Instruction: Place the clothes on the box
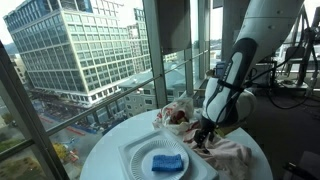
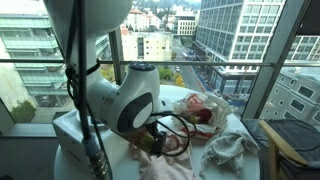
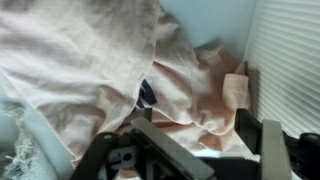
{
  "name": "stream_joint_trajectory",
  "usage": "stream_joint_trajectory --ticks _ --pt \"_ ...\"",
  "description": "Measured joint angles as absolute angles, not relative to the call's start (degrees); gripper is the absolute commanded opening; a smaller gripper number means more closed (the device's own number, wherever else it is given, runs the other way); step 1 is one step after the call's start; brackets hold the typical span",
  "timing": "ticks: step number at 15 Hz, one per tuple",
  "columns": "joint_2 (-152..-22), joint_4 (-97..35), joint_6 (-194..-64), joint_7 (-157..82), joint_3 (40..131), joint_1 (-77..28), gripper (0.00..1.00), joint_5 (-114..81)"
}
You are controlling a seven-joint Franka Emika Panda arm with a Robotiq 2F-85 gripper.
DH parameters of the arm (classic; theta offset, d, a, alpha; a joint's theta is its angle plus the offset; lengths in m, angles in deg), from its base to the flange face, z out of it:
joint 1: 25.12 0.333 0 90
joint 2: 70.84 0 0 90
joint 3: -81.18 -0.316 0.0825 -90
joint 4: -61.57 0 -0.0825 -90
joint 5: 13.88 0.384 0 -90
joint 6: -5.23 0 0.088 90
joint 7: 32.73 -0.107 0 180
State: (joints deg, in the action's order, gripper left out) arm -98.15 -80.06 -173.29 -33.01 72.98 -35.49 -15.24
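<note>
At the left of the table the box is carrying only a plate with a blue sponge, while one bundle of the clothes is lying just behind it. Further right the pincer is hovering low with its jaws looking parted and gripping nothing, and a paler bundle is resting on the table beside it, so neither bundle seems to be sitting on the box yet

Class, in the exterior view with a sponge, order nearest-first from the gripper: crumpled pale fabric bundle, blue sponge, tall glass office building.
1. Crumpled pale fabric bundle: just under the gripper.
2. Blue sponge: on the plate.
3. Tall glass office building: outdoors, far behind.
</note>
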Motion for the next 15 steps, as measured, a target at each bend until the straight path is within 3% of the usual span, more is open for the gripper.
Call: stream_joint_trajectory --ticks 4,9,15 --pt "-95.5 -82.8 -164.5 -38.7 88.7 -20.0 1.0 -16.7" --pt "-95.5 -84.9 -160.6 -50.8 99.8 -5.6 1.0 -24.6" --pt "-95.8 -84.9 -160.0 -54.0 101.6 -3.2 1.0 -26.5"
